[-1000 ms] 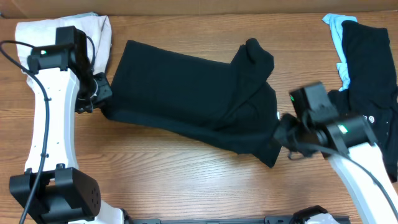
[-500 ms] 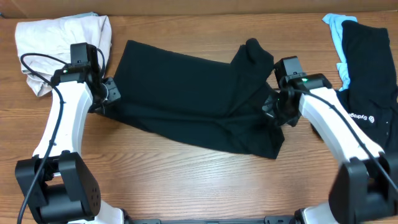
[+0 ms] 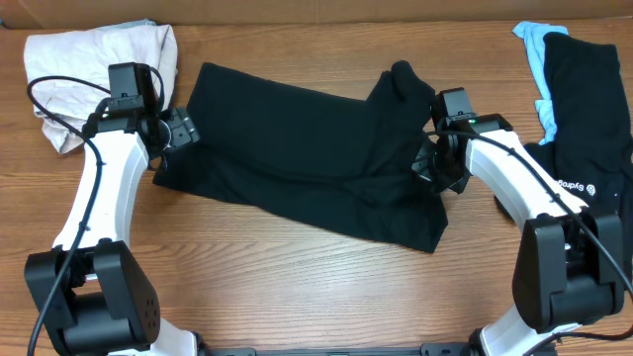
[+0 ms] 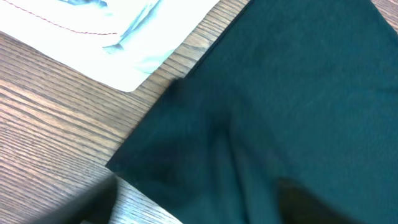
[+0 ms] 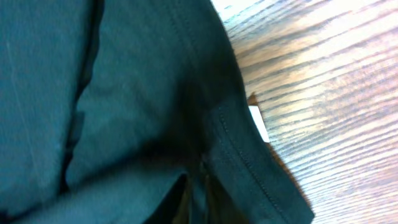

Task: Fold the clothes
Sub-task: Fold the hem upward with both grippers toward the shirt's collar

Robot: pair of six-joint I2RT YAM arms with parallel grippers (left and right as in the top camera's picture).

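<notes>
A plain black T-shirt [image 3: 307,148] lies folded across the middle of the table. My left gripper [image 3: 183,129] hovers at its left edge. In the left wrist view the left gripper [image 4: 199,208] is open, its dark fingertips [image 4: 93,205] wide apart over the shirt's corner [image 4: 186,155]. My right gripper [image 3: 432,166] sits at the shirt's right edge. The right wrist view shows that gripper [image 5: 196,193] pinched on a thin fold of the black fabric [image 5: 124,93], beside a small white tag [image 5: 258,124].
A pale beige garment [image 3: 99,54] lies bunched at the back left, close to my left arm. At the far right a second black shirt with white logo text [image 3: 588,109] lies on a light-blue piece [image 3: 539,44]. Bare wood runs along the front.
My left gripper has opened and let go of the shirt's left edge. Both grippers moved toward the back of the table, and the shirt's front edge now lies flatter.
</notes>
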